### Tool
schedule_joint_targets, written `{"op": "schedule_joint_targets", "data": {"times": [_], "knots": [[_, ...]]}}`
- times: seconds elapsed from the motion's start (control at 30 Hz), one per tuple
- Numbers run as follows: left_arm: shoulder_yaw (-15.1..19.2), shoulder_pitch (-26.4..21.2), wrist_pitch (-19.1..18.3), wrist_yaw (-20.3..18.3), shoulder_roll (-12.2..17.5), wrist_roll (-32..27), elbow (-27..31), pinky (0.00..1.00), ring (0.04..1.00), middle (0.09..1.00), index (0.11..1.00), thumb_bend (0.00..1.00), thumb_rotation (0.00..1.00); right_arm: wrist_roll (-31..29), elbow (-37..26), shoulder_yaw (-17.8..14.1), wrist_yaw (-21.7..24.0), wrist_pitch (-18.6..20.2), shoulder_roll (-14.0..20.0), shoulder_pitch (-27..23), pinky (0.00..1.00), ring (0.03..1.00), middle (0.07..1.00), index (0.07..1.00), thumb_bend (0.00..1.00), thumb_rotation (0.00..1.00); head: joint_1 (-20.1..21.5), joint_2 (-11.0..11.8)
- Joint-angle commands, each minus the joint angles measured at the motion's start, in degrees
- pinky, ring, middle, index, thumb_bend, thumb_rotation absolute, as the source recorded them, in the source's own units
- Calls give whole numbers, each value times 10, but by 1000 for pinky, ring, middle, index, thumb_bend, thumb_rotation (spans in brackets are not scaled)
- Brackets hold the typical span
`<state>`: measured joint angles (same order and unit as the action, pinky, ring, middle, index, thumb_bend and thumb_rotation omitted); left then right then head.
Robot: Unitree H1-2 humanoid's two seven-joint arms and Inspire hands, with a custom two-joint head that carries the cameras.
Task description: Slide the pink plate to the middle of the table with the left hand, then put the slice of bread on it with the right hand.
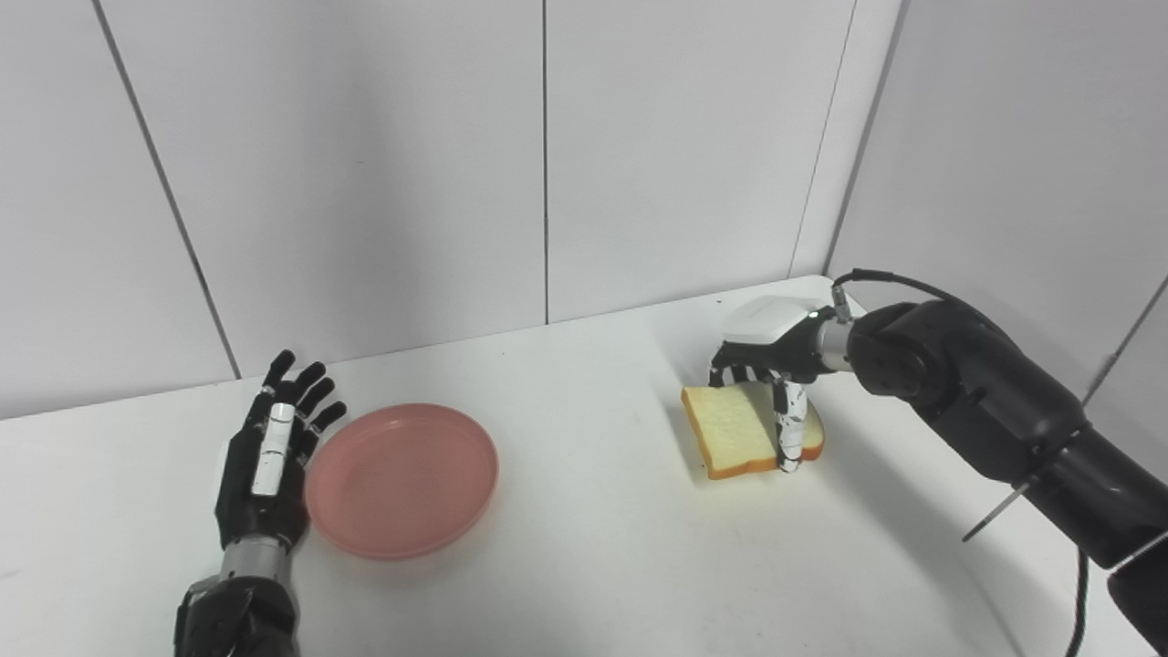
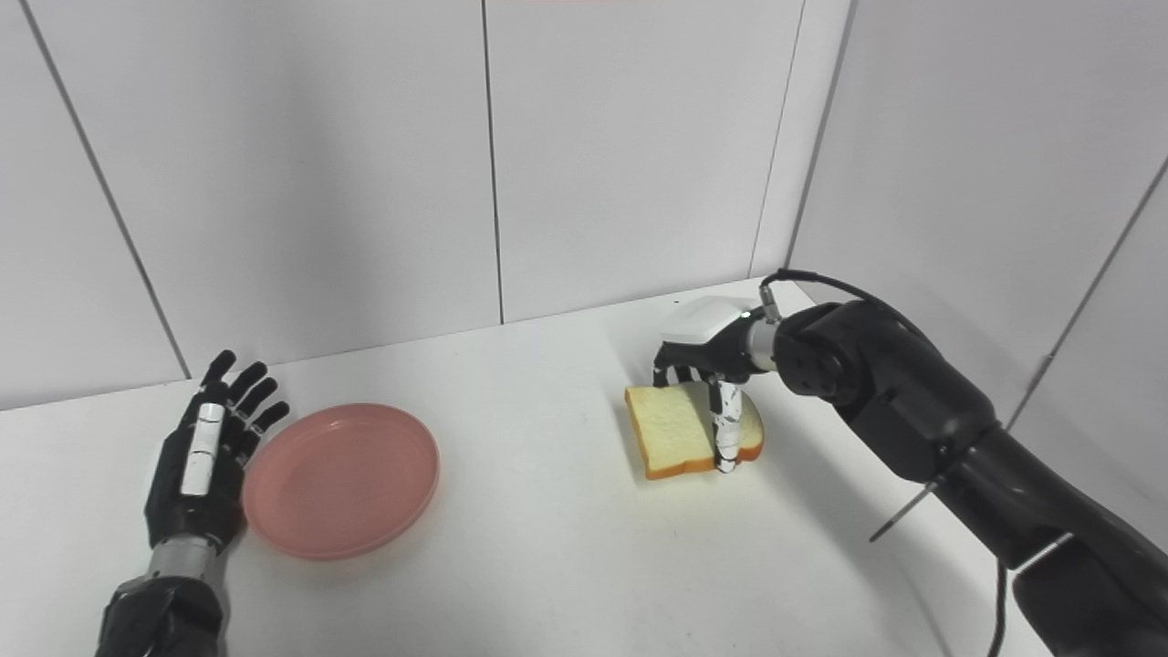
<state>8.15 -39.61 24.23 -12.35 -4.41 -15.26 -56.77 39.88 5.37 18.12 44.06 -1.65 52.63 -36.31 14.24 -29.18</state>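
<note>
White bench, left side: left hand released, fingers spread, at pink plate rim. Farther right: right hand grasping slice of bread, tilted on bench. Behind: plain white wall panels, corner at right.

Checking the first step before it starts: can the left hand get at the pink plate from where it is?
Probably yes. The left hand, open with fingers apart, sits right beside the pink plate's left rim, with nothing between them on the table.
</note>
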Motion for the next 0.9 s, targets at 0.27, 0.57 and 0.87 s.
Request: {"op": "schedule_joint_targets", "data": {"times": [0.27,0.57,0.87], "knots": [[-3,66,24,17,-40,18,-66,732,829,826,873,847,609,11,-12,25,7,-39,-43,-81,443,505,468,530,525,9,-43,-3],[-3,55,26,42,-54,41,-84,714,827,823,882,817,625,29,27,68,-7,-80,-111,-137,363,438,469,514,525,8,-97,9],[-3,46,27,61,-67,52,-94,718,834,828,873,834,639,47,74,88,-21,-96,-176,-177,411,489,476,511,527,7,-158,14]]}}
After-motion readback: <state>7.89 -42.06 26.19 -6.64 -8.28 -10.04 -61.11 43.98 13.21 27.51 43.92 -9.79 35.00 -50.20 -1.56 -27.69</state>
